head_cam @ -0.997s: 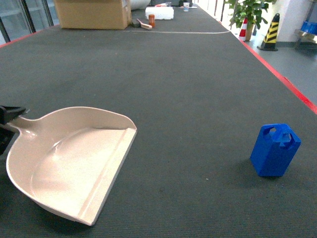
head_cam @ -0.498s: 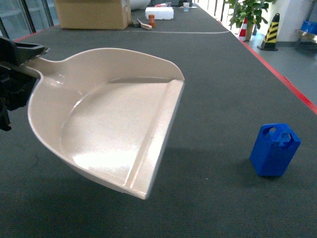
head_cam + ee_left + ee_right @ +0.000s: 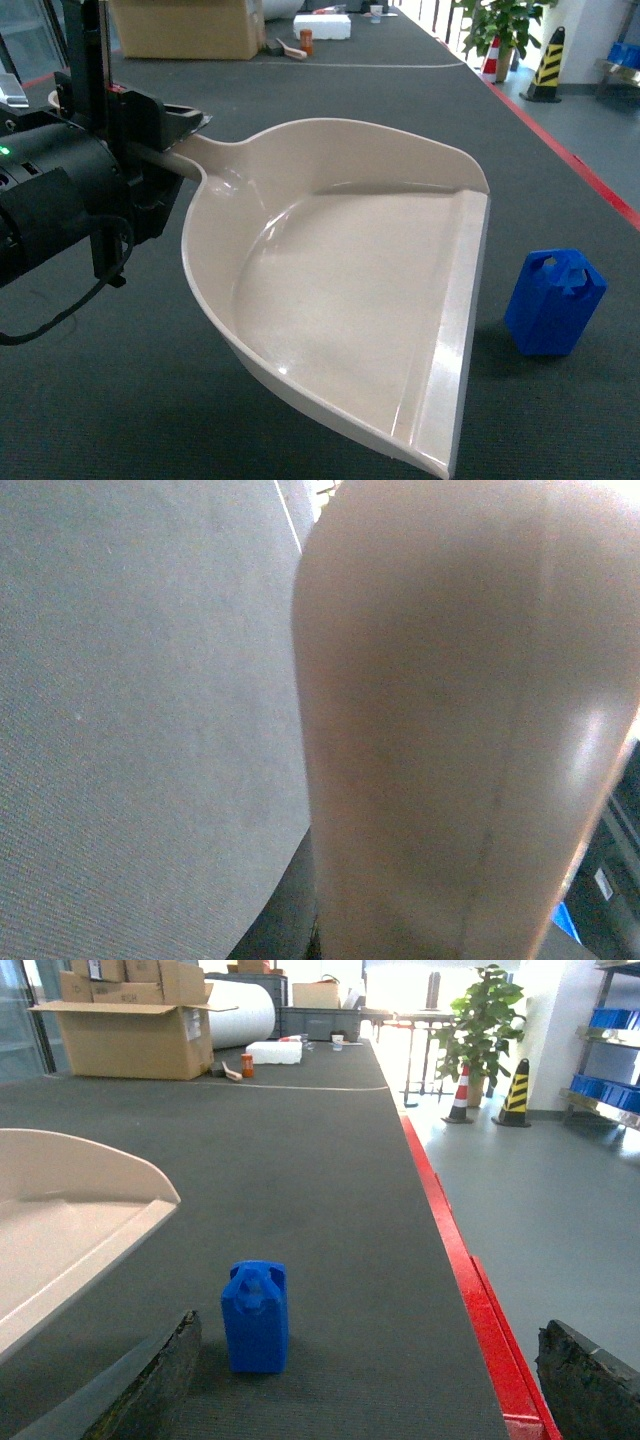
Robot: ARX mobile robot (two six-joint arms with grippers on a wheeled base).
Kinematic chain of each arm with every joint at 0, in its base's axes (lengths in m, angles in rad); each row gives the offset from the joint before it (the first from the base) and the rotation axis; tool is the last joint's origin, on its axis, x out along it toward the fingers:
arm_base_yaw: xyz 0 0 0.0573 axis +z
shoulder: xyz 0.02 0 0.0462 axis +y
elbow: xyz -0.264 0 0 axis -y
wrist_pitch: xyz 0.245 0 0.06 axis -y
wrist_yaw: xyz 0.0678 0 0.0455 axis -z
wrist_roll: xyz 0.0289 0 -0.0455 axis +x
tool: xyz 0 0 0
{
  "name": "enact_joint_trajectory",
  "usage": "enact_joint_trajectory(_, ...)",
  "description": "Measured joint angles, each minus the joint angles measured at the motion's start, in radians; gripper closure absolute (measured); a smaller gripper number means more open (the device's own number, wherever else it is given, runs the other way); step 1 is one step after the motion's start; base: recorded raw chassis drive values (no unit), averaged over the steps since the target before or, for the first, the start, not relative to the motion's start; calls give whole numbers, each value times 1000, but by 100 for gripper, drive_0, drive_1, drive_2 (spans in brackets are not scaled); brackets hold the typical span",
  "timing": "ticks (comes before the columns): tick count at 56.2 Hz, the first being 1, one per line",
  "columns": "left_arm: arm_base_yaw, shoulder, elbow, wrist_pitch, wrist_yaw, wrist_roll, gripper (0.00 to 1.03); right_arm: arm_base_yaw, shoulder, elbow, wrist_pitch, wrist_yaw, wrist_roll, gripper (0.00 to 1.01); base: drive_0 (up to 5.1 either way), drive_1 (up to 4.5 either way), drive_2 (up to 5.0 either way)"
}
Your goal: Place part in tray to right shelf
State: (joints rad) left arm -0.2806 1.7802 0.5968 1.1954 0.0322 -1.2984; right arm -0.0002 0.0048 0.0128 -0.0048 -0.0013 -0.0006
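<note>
Head view shows the left tool (image 3: pixel 170 130) closed on the handle of the tray (image 3: pixel 340 290), carrying it clear of the bench (image 3: pixel 330 90) with the flat front lip facing right and slightly down toward the near edge. The left wrist view is filled by the blurred beige underside of the tray (image 3: pixel 450 720), so the grip itself is not readable there. The right tool (image 3: pixel 365 1380) hangs wide open and holds nothing; its two dark fingertips (image 3: pixel 150 1380) frame the lower corners of the right wrist view, and the part (image 3: pixel 256 1316) stands upright on the bench between them, a little left of centre and slightly farther off.

In the head view the part (image 3: pixel 553 303) sits just right of the tray's lip, apart from it, still on the mat. It is not yet in the tray, so the task looks early: the step in hand seems to be bringing tray and part together.

To do this well, the right tool would need to come down centred on the block, closing across its flat sides below the tapered, pierced top, where the hold should be firmer. The tray would best be held level, or tipped back toward its curved rear rim, so the block does not slide off the open lip once released. The glossy surface looks slippery. No shelf with rollers is close by in these views; only blue bins on racks at the far right
</note>
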Motion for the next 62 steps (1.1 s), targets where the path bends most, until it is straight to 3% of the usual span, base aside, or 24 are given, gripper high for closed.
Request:
enact_joint_trajectory(16, -8, -1, -2, -13, -17, 19, 84, 0, 0, 0, -1, 0, 0, 3, 0, 0, 0)
enact_joint_trajectory(18, -6, -1, -2, -13, -19, 20, 84, 5, 6, 5, -30, 18, 6, 3, 0, 0, 0)
enact_joint_trajectory(20, -6, -1, -2, -13, -20, 21, 84, 23, 36, 33, -110, 71, 18, 3, 0, 0, 0)
enact_joint_trajectory(23, -5, -1, -2, -13, -22, 22, 84, 31, 135, 64, -136, 122, 41, 3, 0, 0, 0)
enact_joint_trajectory(25, -6, -1, -2, -13, -22, 22, 84, 20, 193, 77, -121, 121, 46, 3, 0, 0, 0)
enact_joint_trajectory(31, -6, -5, -2, -12, -21, 23, 84, -63, 411, 132, 12, 61, 50, 3, 0, 0, 0)
enact_joint_trajectory(37, -7, -5, -2, -13, -21, 23, 84, -135, 715, 209, 200, -97, 18, 3, 0, 0, 0)
enact_joint_trajectory(46, -6, -7, -2, -13, -23, 23, 84, -151, 1057, 322, 296, -245, -29, 3, 0, 0, 0)
enact_joint_trajectory(47, -6, -7, -3, -13, -22, 23, 85, -150, 1117, 349, 294, -267, -47, 3, 0, 0, 0)
enact_joint_trajectory(55, -6, -7, -2, -13, -22, 23, 85, -98, 1329, 476, 280, -309, -121, 3, 0, 0, 0)
enact_joint_trajectory(62, -6, -7, -2, -13, -22, 23, 85, -63, 1423, 537, 291, -289, -151, 3, 0, 0, 0)
